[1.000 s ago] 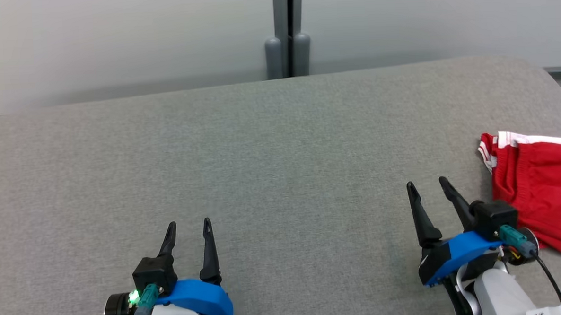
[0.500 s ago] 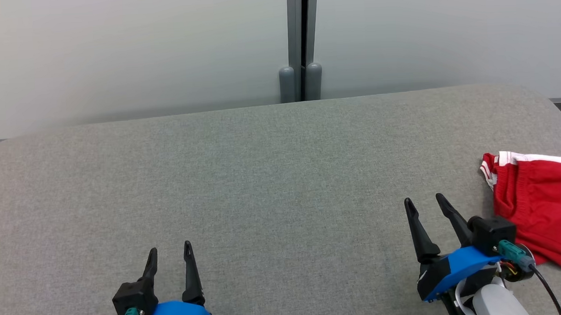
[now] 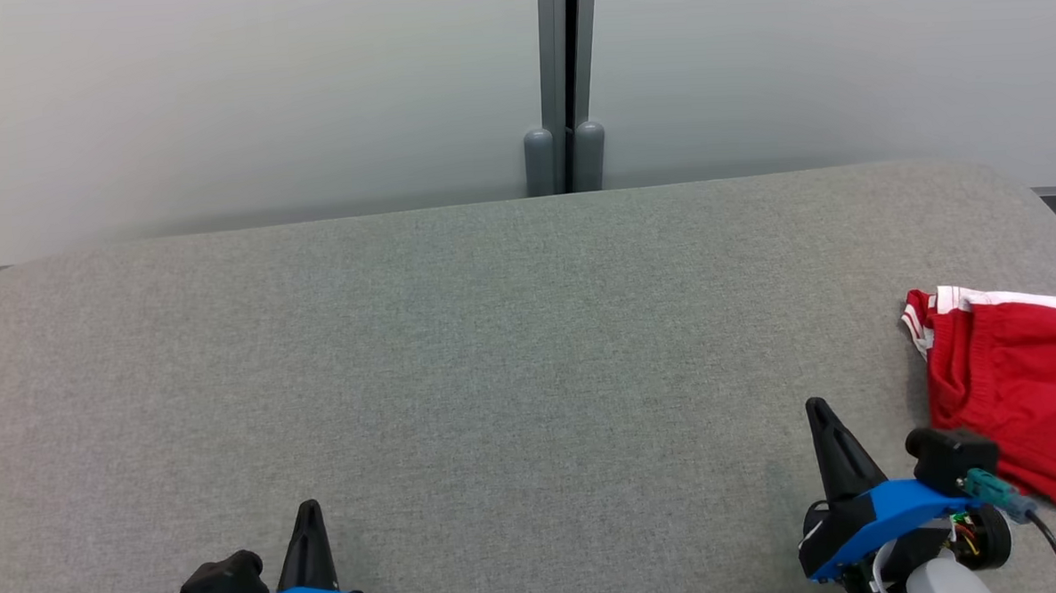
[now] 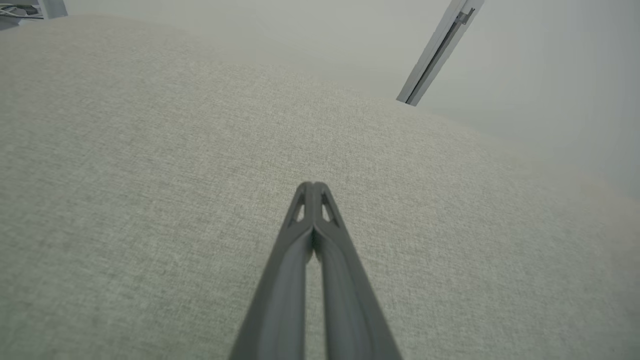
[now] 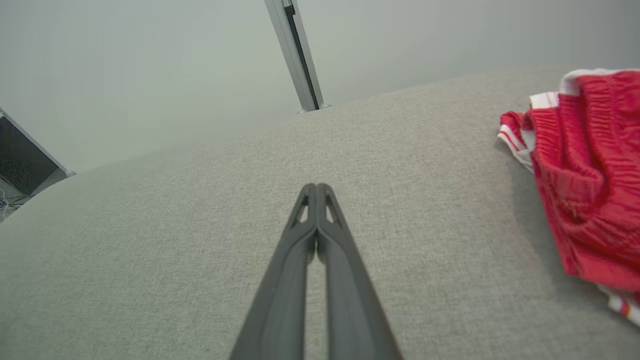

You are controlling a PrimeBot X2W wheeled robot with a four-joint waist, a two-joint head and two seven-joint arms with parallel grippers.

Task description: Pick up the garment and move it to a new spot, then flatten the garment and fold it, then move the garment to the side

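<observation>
pressing its two dark fingers flat together on nothing, the left gripper (image 3: 308, 509) sits low at the near edge and points up the grey fabric surface (image 3: 494, 334). the right gripper (image 3: 820, 406) is likewise closed tight and empty. the red garment (image 3: 1018, 400), trimmed in white, lies folded just to the right of the right gripper, near the surface's right edge, and neither gripper touches it. beyond the far edge stands a pale wall with a grey post (image 3: 563, 81).
</observation>
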